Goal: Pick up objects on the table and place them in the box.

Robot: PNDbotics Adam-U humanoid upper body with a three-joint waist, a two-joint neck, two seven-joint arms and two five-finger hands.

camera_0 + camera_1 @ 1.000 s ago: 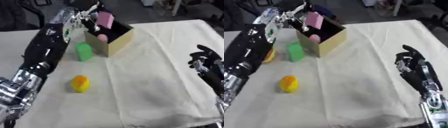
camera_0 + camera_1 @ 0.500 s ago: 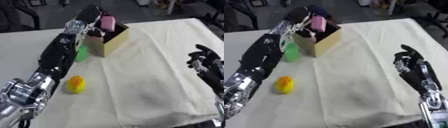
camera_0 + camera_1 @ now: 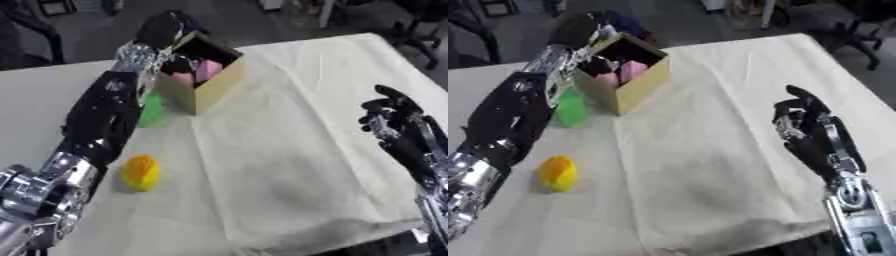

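Note:
A tan cardboard box [image 3: 213,89] stands open at the back left of the cloth-covered table [image 3: 297,165]. Inside it lie a pink block [image 3: 207,69] and a second pink thing [image 3: 606,79]. My left hand [image 3: 163,29] is at the box's far left rim and reaches down into it next to the pink block; its grip is hidden. A green object [image 3: 570,107] stands just left of the box, partly behind my left forearm. Nearer me lies a yellow-orange object [image 3: 140,172]. My right hand [image 3: 801,121] hovers open over the table's right side, holding nothing.
The cream cloth is wrinkled and its front edge [image 3: 324,227] hangs off the table near me. My left arm [image 3: 101,117] stretches across the left side, over the green object. Dark floor and chairs lie beyond the far edge.
The pink block, held above the box before, now sits down inside it with my left hand following. The camera has tilted, shifting the whole picture. The right hand has kept its pose.

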